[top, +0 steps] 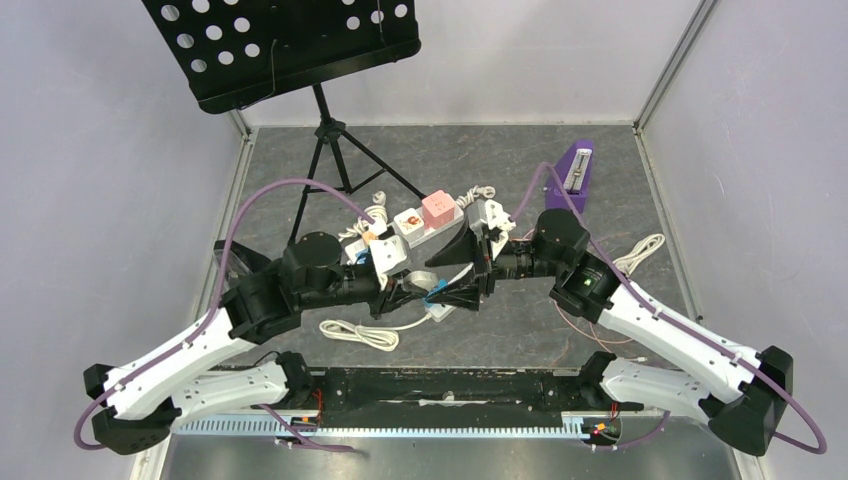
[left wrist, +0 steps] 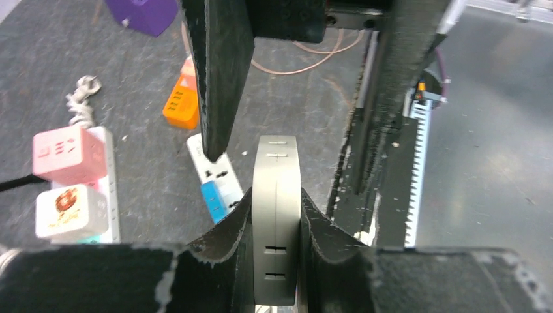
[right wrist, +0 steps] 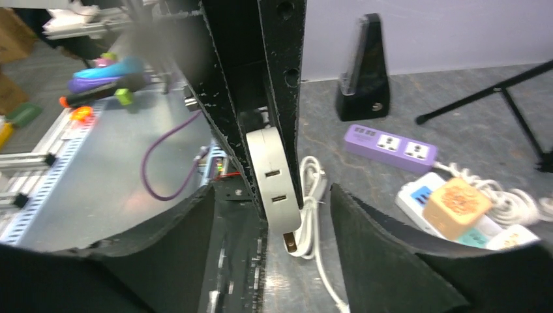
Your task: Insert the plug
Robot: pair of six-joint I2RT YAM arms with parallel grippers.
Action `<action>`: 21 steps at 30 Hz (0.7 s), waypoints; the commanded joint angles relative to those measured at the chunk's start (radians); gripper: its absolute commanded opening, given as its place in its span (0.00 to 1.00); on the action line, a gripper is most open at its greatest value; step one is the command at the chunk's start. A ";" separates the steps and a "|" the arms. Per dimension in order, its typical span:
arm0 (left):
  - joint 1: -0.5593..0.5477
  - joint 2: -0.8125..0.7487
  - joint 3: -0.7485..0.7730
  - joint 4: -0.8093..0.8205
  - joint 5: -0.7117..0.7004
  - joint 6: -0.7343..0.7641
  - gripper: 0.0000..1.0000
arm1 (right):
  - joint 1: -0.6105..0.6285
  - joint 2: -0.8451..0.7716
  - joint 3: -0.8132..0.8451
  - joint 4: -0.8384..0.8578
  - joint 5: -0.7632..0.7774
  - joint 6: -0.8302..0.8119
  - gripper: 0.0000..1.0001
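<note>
Left gripper (left wrist: 276,208) first: its fingers are clamped tight on the flat faces of the plug (left wrist: 276,189), a slim white adapter held up in the air, right between the pads. Below that gripper and just past its tips lies a white power strip (left wrist: 212,176) with a blue patch, its sockets facing up. That looks like the target.

Moving across to the right gripper (right wrist: 274,195): its fingers are spread wide and straddle the plug without touching it. I read this as a hand-over.

To do it well, the right fingers should stay open and draw back clear of the plug. The left should keep its hold on the plug. A skewed pinch would twist the plug and spoil the line-up with the socket.

As for pointing, the long axis runs close to upright, leaning a touch. The prongs are at the low end, aimed down at the table, and the slotted edge faces the right wrist camera.
</note>
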 commanded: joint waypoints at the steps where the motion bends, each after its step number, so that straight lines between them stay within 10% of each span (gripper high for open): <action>1: -0.002 0.009 -0.014 0.045 -0.182 -0.006 0.02 | -0.002 -0.032 -0.007 0.028 0.124 0.031 0.70; 13: 0.016 0.119 -0.008 -0.073 -0.593 -0.062 0.02 | -0.015 -0.069 0.025 -0.157 0.488 0.055 0.81; 21: 0.493 0.223 -0.064 0.041 -0.286 -0.047 0.02 | -0.035 -0.008 -0.050 -0.176 0.573 0.114 0.81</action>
